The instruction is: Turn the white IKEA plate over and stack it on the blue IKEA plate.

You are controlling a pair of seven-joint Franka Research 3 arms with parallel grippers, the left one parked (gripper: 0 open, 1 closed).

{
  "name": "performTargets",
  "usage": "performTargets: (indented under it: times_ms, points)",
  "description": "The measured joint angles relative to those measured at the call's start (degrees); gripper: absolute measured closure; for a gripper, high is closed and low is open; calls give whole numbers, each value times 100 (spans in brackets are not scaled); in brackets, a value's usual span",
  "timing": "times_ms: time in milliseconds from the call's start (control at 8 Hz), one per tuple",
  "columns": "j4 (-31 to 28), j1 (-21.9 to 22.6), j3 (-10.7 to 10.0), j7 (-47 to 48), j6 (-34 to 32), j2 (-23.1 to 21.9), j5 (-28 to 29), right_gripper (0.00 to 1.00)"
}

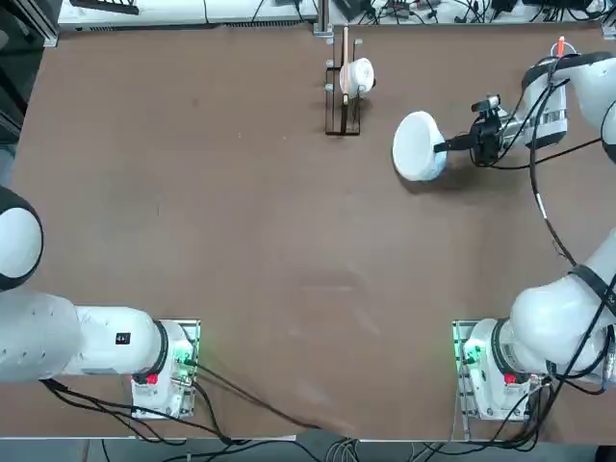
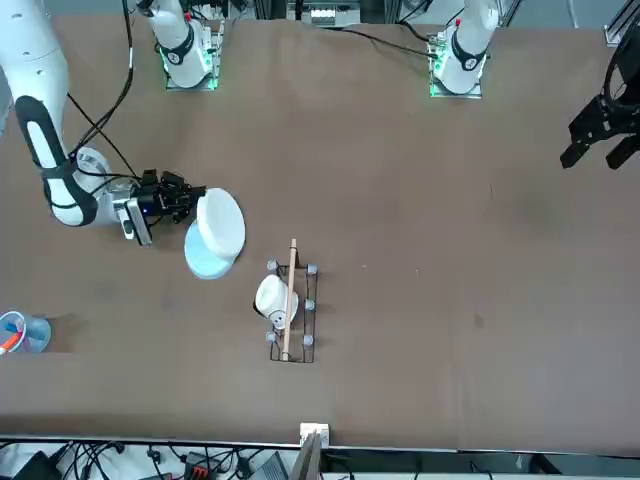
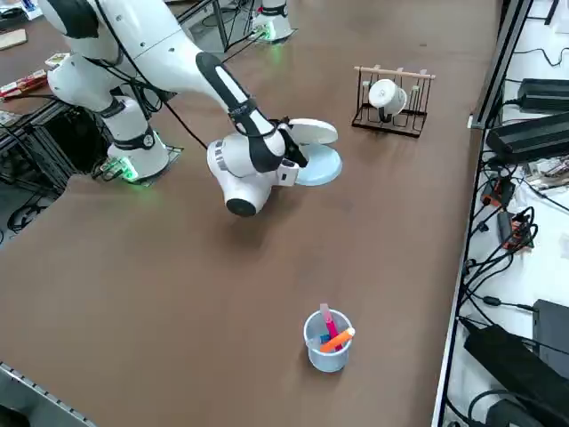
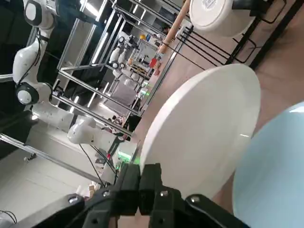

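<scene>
Gripping white plate [image 4: 204, 128] | right tool [image 4: 150, 167]: closed on its rim

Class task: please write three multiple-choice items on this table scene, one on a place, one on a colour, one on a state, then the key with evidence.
1. Where is the white cup?
A) In the cup of pens
B) On the rack
C) On the blue plate

2. What colour is the plate beside the white one?
A) Red
B) Black
C) Light blue

3. How is the white plate held?
A) Tilted, in the right pincer
B) Flat, in a hand
C) Not held

1 B: the white cup sits on the dark rack.
2 C: the blue plate looks pale blue.
3 A: the right pincer grips the white plate, tilted.
</scene>
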Motion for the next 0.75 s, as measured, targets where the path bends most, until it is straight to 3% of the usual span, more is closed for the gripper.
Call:
performTargets:
  times_ms: [500,625,750]
  points:
    - [366,-21,-199,0,120,168,-404,90]
    - [459,-22,-224,0,173,226,-446,85]
    - [527,-22,-228,0,248,288,-464,65]
